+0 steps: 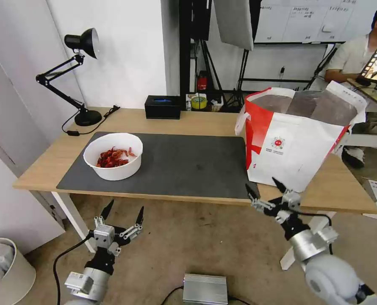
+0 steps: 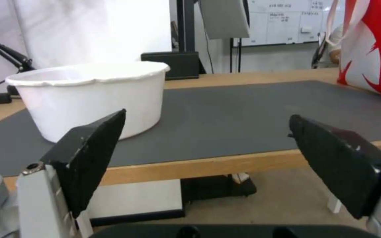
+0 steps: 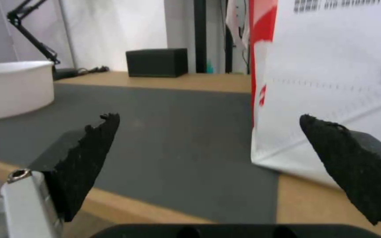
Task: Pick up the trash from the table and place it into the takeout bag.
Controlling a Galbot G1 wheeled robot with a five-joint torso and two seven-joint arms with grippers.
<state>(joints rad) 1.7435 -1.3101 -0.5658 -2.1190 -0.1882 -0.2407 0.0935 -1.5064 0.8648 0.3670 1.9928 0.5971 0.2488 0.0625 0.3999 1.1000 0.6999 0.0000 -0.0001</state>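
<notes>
Now you sit pre-reach: left pincer [image 1: 123,215] and right pincer [image 1: 265,189] spread wide, empty, at bench [image 1: 197,120] edge. Likely next: raise left toward bowl [image 1: 113,156], then takeout bag [image 1: 296,137].

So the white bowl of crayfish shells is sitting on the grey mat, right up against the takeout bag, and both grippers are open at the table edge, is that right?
Not quite. The head view shows the white bowl of crayfish shells at the grey mat's left end, well apart from the takeout bag on the right. The rest holds: left gripper and right gripper are open at the table edge.
</notes>
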